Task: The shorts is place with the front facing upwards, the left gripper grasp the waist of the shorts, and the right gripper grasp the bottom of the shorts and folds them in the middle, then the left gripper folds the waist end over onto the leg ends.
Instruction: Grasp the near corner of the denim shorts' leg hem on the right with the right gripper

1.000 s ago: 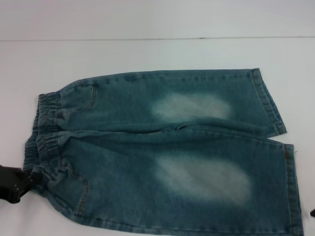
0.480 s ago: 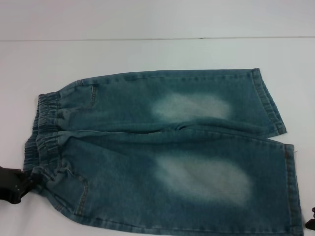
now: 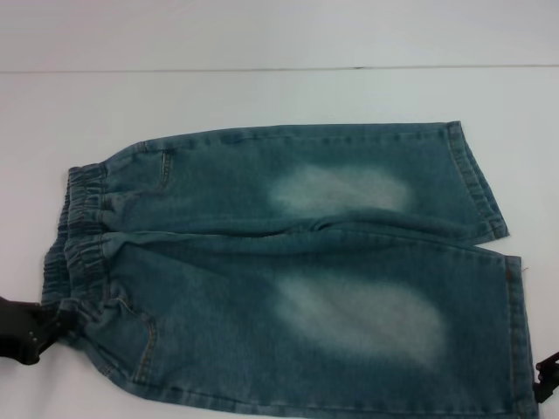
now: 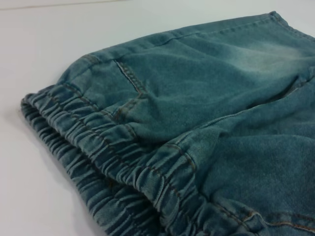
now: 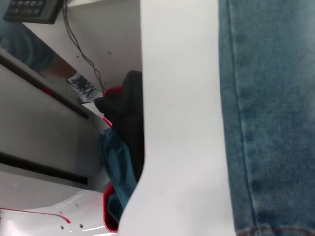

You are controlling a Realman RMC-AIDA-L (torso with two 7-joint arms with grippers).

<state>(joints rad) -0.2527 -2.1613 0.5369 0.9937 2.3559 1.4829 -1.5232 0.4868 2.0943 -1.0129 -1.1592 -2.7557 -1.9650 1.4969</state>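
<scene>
**Denim shorts spread flat, a gripper at each near corner**

The shorts (image 3: 297, 271), long blue denim with pale faded patches on each leg, lie flat on a white worktop (image 3: 262, 96). The waist (image 3: 74, 236), a ruffled elastic band, points toward the robot's left. The bottom of the shorts (image 3: 493, 262), two straight stitched hems, points toward its right.

The left gripper (image 3: 26, 327) sits at the near left edge of the head view, touching the near corner of the waist; whether its fingers are apart or together cannot be told. The left wrist view shows the gathered band close up, with orange stitching along a pocket seam.

The right gripper (image 3: 546, 380) shows only as a dark tip at the near right edge, just beside the near hem; its fingers are wide open. The right wrist view shows a denim edge lying on the worktop near the worktop's rim.
</scene>
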